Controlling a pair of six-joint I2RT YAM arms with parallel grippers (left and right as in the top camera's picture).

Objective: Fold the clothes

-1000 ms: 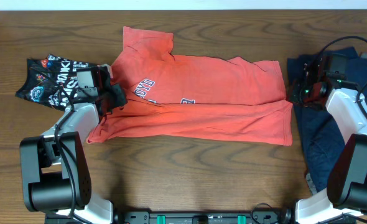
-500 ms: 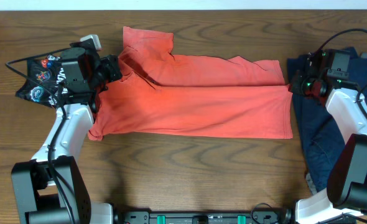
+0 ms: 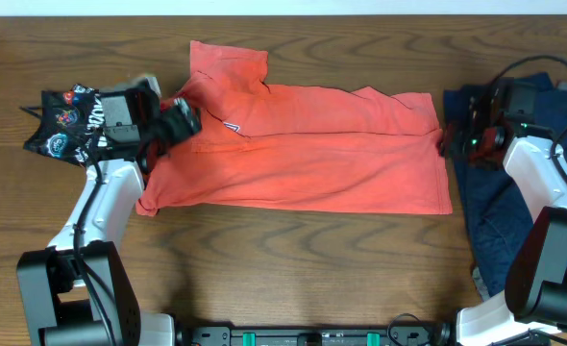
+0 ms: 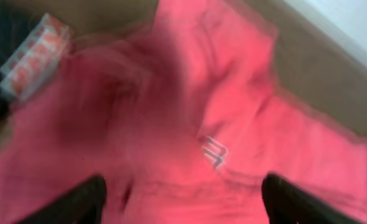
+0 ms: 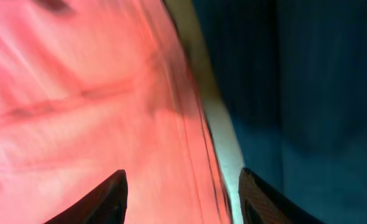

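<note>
Black fingers (image 4: 78, 200) of the left gripper (image 4: 183, 202) stood wide apart in the blurred left wrist view, with nothing clasped between them. Directly beneath lay the large coral-red short-sleeved T-shirt (image 3: 303, 163), with a scrap of white-and-navy lettering (image 4: 213, 151) exposed at a fold. The right gripper (image 5: 180, 196) was likewise parted and held nothing. It was positioned over the shirt's right edge, where a pale strip of the brown wooden table (image 3: 312, 269) separated the shirt from a dark navy garment (image 3: 495, 211). From overhead, the shirt lay folded lengthwise across the middle of the table, one sleeve projecting toward the far side. The navy garment lay crumpled at the right end beneath the right arm. A small black printed garment (image 3: 67, 125) lay at the left end, just beside the left arm.
</note>
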